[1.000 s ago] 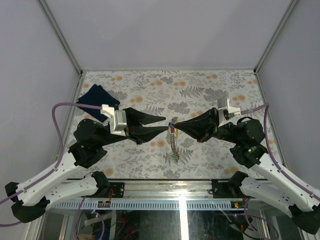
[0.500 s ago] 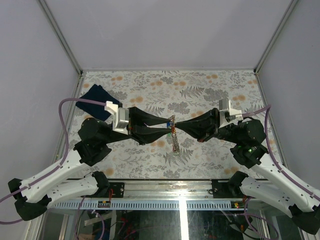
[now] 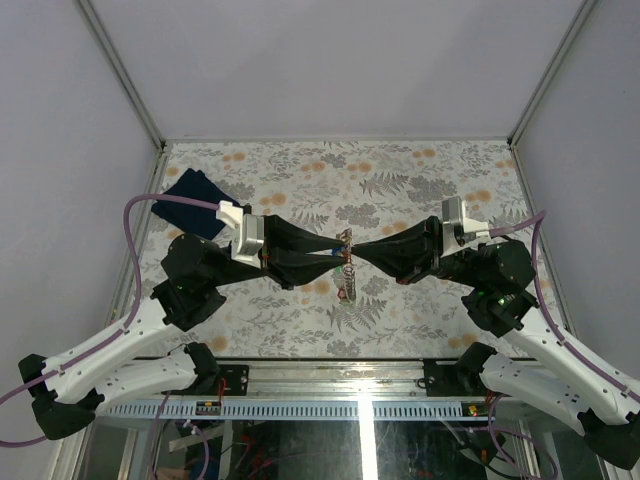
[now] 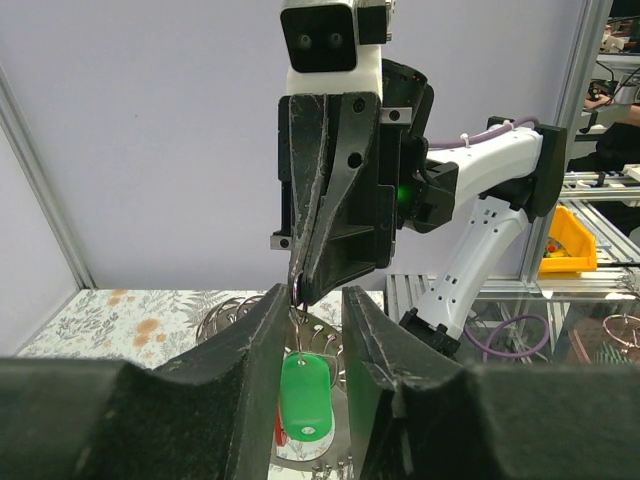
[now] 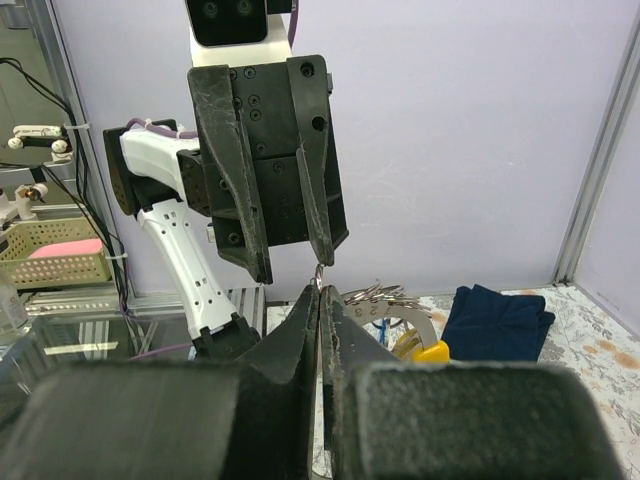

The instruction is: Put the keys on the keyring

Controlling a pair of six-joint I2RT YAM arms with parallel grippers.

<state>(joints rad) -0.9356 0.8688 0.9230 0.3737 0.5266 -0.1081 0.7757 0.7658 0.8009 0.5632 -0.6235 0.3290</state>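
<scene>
We see the keyring [image 3: 346, 242] midair over the middle of the table [image 3: 430, 175], pinched by the right gripper [image 5: 318, 292]; keys [image 4: 305, 392] dangle beneath, seemingly threaded already, any left over we can't tell; left gripper [image 4: 315, 296] half-spread, clasping nothing

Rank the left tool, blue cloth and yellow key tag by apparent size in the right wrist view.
1. left tool, largest
2. blue cloth, though it lies farther back, so looks smaller than it is
3. yellow key tag, smallest, partly hidden
</scene>
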